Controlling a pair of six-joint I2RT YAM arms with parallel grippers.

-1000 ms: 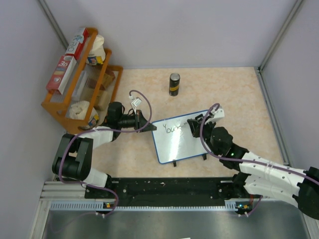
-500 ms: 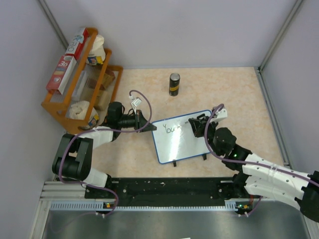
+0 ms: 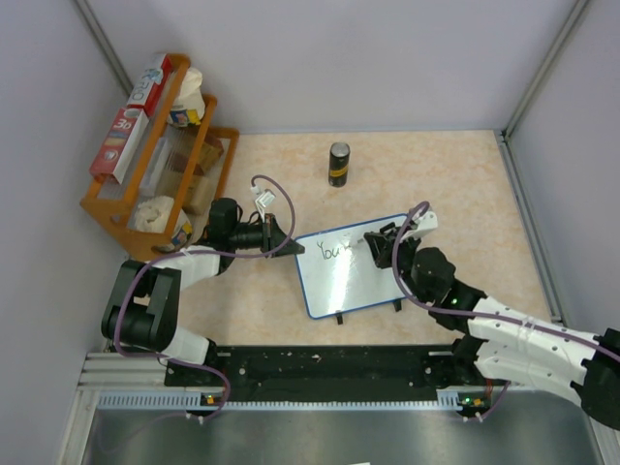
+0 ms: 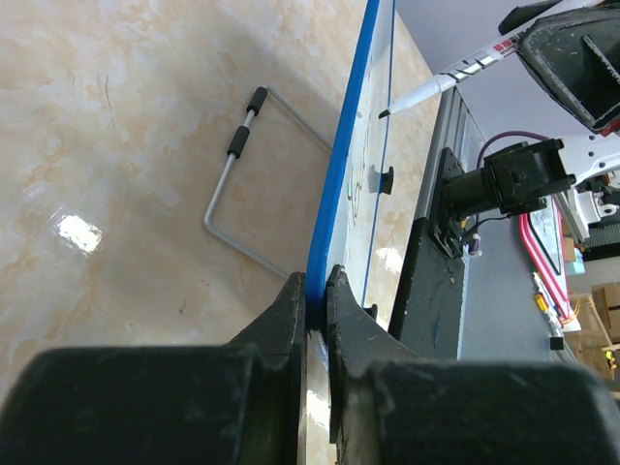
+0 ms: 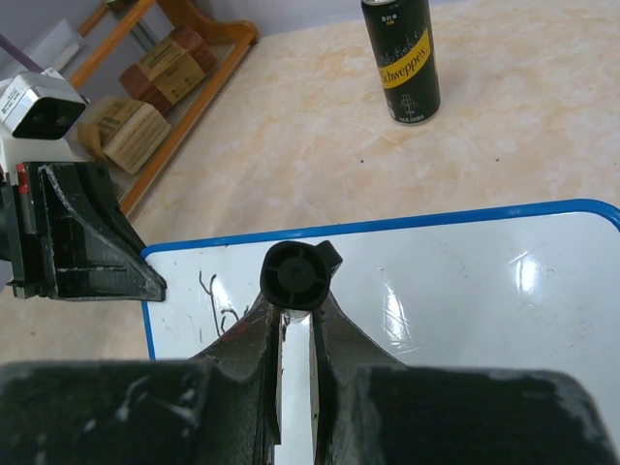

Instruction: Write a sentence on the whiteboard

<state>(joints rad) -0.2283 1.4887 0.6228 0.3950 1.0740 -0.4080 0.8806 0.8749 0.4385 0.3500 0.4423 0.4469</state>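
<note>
Pinching whiteboard [image 3: 354, 286] rim as before, left fingers [image 4: 286, 320]; right fingers [image 5: 247, 358] clamped on marker [image 5: 295, 274], about where they were.

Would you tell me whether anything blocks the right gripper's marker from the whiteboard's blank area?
Nothing visible does. The marker in the right gripper is over bare surface of the whiteboard; the can stands apart beyond it.

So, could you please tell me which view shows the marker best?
The left wrist view: the marker appears side-on, tip near the whiteboard. The right wrist view shows only its black rear end in the right claw; from above it is mostly hidden.
</note>
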